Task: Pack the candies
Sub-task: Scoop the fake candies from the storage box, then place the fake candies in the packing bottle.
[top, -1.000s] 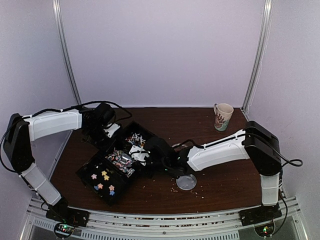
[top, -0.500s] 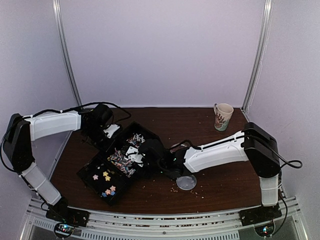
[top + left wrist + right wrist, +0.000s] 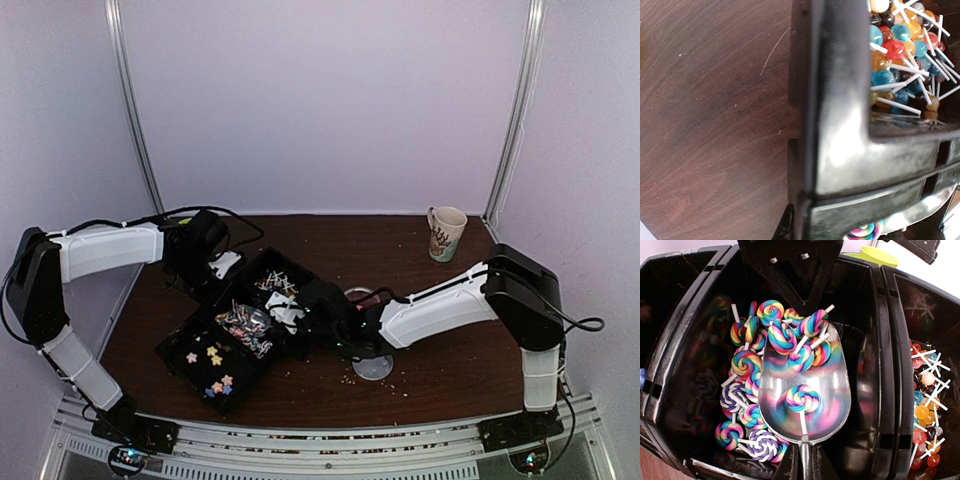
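On the brown table, a black three-compartment tray lies at a slant, and everything here is placed from it. Its nearest compartment holds star-shaped candies in pink, yellow and blue. Just off the tray's right side, a small clear round dish sits on the wood among pale crumbs. The middle compartment is heaped with rainbow swirl lollipops. The right gripper reaches into it, jaws clenched on the handle of a metal scoop. The scoop's bowl lies in the pile with one swirl lollipop in its hollow and several more at its far lip. The farthest compartment is filled with ball lollipops in blue, red and amber on white sticks. At the middle compartment's outer left wall the left gripper is clamped onto the tray's rim. Well beyond the tray, toward the table's far right corner, stands a cream patterned mug.
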`<state>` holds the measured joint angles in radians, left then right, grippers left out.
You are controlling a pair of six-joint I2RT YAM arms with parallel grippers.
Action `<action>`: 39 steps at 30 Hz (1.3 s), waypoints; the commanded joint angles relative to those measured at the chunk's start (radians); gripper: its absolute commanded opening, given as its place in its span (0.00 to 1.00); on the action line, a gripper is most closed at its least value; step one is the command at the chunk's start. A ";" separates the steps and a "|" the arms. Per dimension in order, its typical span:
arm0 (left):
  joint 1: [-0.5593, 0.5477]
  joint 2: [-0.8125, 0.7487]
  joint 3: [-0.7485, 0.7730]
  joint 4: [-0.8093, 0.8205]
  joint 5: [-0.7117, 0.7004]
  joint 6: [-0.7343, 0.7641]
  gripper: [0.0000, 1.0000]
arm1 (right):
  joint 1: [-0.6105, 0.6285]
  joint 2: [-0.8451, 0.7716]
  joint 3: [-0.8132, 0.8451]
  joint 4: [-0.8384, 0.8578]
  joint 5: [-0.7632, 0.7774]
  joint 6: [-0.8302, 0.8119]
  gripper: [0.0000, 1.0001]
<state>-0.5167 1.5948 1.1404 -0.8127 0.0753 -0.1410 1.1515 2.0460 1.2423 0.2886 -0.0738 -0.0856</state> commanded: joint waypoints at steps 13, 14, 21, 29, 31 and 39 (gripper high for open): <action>0.045 -0.042 0.051 0.136 0.071 -0.088 0.00 | 0.008 -0.101 -0.129 0.074 0.044 -0.005 0.00; 0.045 -0.042 0.051 0.136 0.071 -0.088 0.00 | 0.009 -0.101 -0.134 0.076 0.044 -0.004 0.00; 0.045 -0.046 0.050 0.136 0.056 -0.085 0.00 | 0.005 -0.096 -0.172 0.136 0.053 -0.003 0.00; 0.045 -0.031 0.054 0.128 0.058 -0.084 0.00 | -0.003 -0.158 -0.255 0.262 0.060 0.000 0.00; 0.045 -0.032 0.055 0.126 0.056 -0.083 0.00 | -0.004 -0.177 -0.270 0.277 0.068 -0.012 0.00; 0.049 -0.033 0.053 0.125 0.057 -0.083 0.00 | -0.005 -0.264 -0.369 0.365 0.118 -0.048 0.00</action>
<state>-0.4782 1.5948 1.1408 -0.7753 0.0925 -0.2012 1.1500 1.8374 0.9237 0.5838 -0.0048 -0.1097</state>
